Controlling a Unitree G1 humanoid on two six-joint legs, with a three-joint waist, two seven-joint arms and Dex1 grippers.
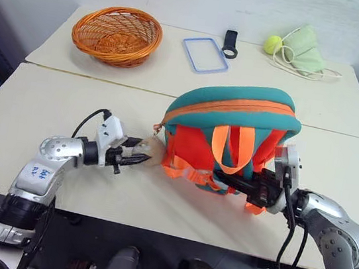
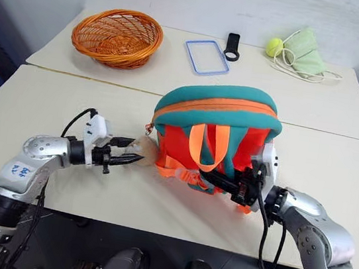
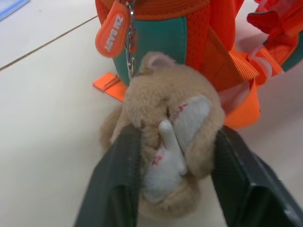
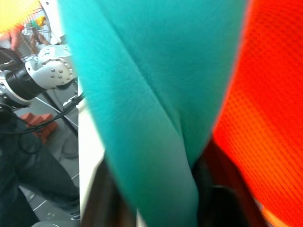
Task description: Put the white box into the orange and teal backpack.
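Pale tabletops (image 1: 49, 109) carry a basket (image 1: 117, 34) far left, and my left gripper (image 3: 173, 156) has its fingers either side of the plush bear (image 3: 170, 118). Mid-table stands the zipped backpack (image 1: 236, 109); I can't see the white box. My right gripper (image 1: 243, 181) is against its strap side, and I can't tell its state.

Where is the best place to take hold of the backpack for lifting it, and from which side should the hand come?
Probably the orange top loop: it hangs free against the upright backpack's strap side, which faces the robot. Come from the robot's side and hook or pinch the loop.
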